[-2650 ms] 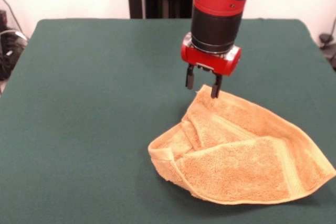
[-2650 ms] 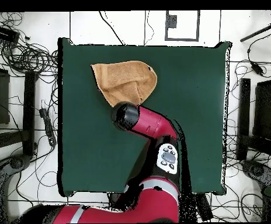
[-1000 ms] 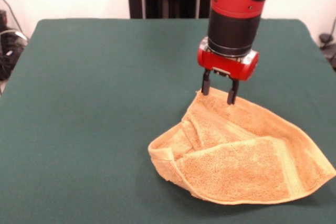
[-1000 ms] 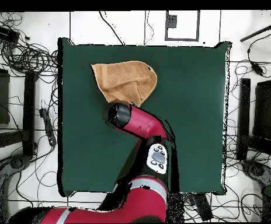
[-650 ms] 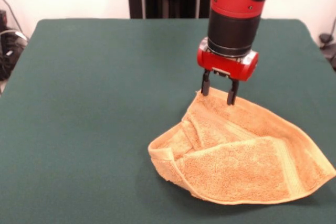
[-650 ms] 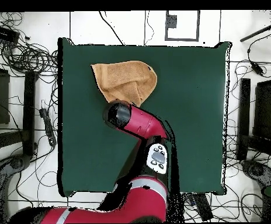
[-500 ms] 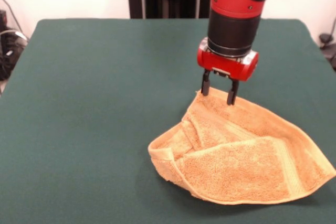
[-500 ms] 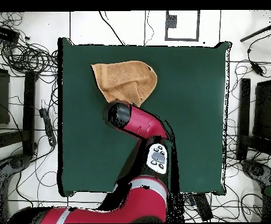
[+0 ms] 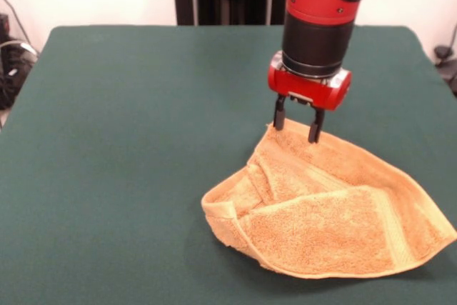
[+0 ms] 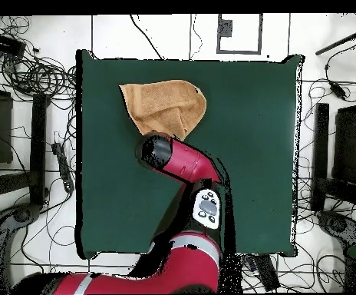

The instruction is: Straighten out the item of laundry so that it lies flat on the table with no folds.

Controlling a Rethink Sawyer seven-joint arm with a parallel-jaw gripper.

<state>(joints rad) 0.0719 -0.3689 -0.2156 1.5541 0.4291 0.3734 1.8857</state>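
hovering right over the far corner of the towel is where the gripper is seen in the front view, pointed straight down from the red and black arm. its two dark fingers are spread apart with a clear gap between them, and nothing is held in there. the tips are placed at the towel's upper edge, one finger near the pointed corner and the other just over the terry beside it; whether the cloth is actually touched can't be told, it's that close.

the towel is found on the green table, toward the near right part in the front view, and it's definitely not flat. one layer is folded over another, with a rolled, bunched lip at its left end and a striped band seen running along the folded top flap. the right point of it nearly reaches the picture's edge.

from overhead, the towel is shown as a rounded wedge in the upper left area of the table, and the arm is laid across its lower edge, so the gripper itself is hidden under the arm's end there.
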